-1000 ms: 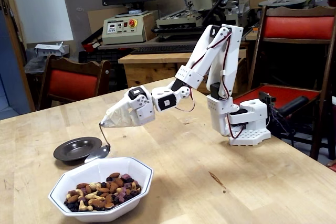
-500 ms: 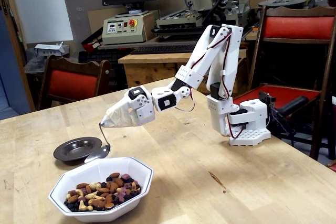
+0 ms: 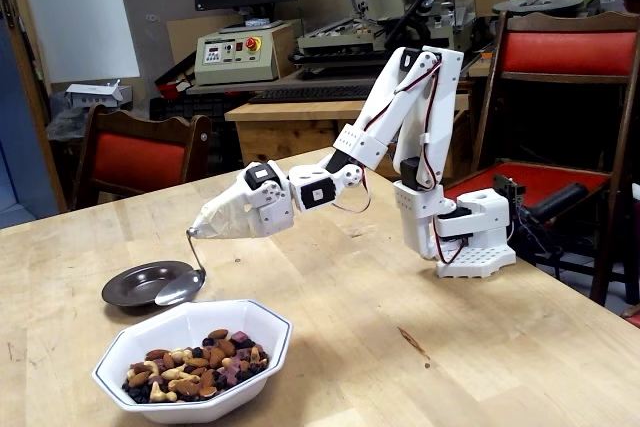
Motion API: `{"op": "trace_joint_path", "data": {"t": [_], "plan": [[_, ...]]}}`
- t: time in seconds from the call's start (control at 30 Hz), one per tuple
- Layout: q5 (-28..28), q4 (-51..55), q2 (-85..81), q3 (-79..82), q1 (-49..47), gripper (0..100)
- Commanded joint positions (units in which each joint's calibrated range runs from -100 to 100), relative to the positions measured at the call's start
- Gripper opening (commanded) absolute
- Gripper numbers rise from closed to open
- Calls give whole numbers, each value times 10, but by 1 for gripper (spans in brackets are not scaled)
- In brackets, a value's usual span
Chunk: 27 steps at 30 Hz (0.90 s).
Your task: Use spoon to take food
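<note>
On the wooden bench (image 3: 420, 287), the white arm reaches out to the left of the fixed view, its end effector (image 3: 200, 229) wrapped in a white cone, so I cannot tell how its jaws stand; the spoon (image 3: 181, 288) is fixed at that tip. The thin handle hangs down and the oval bowl of the spoon sits just above the near edge of the small dark plate (image 3: 140, 282), beside the far rim of the white octagonal bowl (image 3: 265, 332). The spoon looks empty. The food (image 3: 195, 364), nuts and dark dried fruit, lies heaped in the front part of the white bowl, apart from the spoon. The step in hand seems to be bringing the spoon over the plate. Next the spoon likely needs to move left and down over the small dark plate
</note>
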Motion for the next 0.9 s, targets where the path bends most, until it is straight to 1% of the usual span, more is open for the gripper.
{"op": "trace_joint_path", "data": {"t": [0.0, 0.33, 0.57, 0.87], "plan": [[0, -14, -25, -28, 3, 4], [0, -6, -24, -157, -2, 4], [0, -6, -25, -125, -5, 4], [0, -12, -25, -98, -80, 4]]}}
